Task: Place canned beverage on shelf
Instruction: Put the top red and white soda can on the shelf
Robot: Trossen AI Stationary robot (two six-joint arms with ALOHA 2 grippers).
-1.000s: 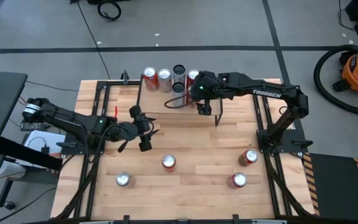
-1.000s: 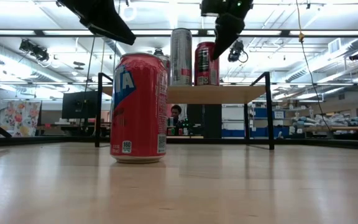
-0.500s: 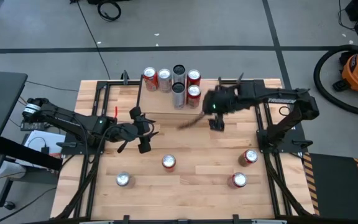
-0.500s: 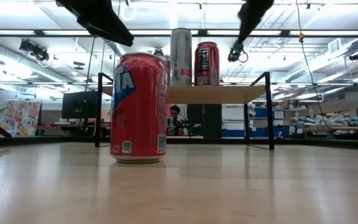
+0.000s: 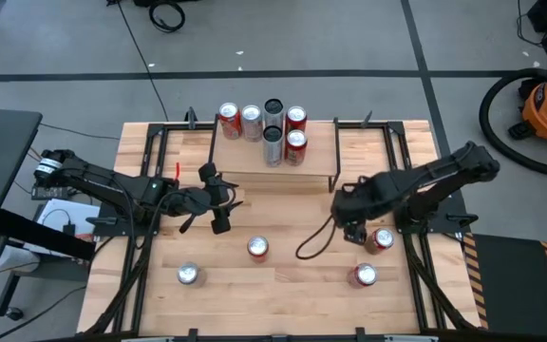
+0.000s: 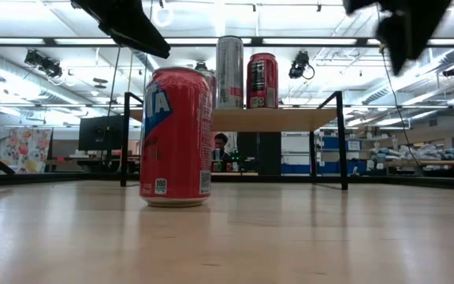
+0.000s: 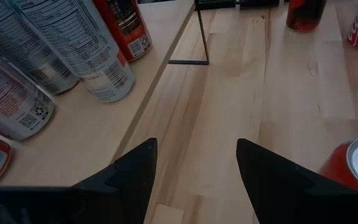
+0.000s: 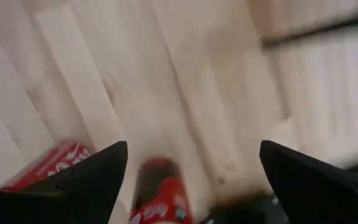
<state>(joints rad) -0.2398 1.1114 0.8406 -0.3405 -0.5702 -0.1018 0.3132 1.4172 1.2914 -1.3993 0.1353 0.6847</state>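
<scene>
The shelf [image 5: 302, 176] stands at the table's far middle, and several cans [image 5: 273, 128] stand upright on its plank; it also shows in the low view [image 6: 266, 118]. Loose cans stand on the tabletop: a red one at the near middle [image 5: 258, 248], a silver one at the near left [image 5: 190, 275] and two red ones at the right [image 5: 380, 239] [image 5: 364, 275]. My right gripper [image 5: 353, 228] is open and empty, just left of the right-hand can; its wrist view shows two red cans ahead [image 8: 160, 193]. My left gripper [image 5: 218, 201] is open and empty beside the shelf's near left corner.
Black frame rails [image 5: 145, 237] run along the table's left and right sides. A dark cable loop [image 5: 311, 247] hangs by my right gripper. The shelf's thin black legs [image 6: 341, 142] stand on the tabletop. Bare wood lies between the loose cans.
My right gripper has drawn back from above the shelf's near edge, toward the table's near right, and come down beside the right-hand can. The cans on the shelf have stayed upright.
</scene>
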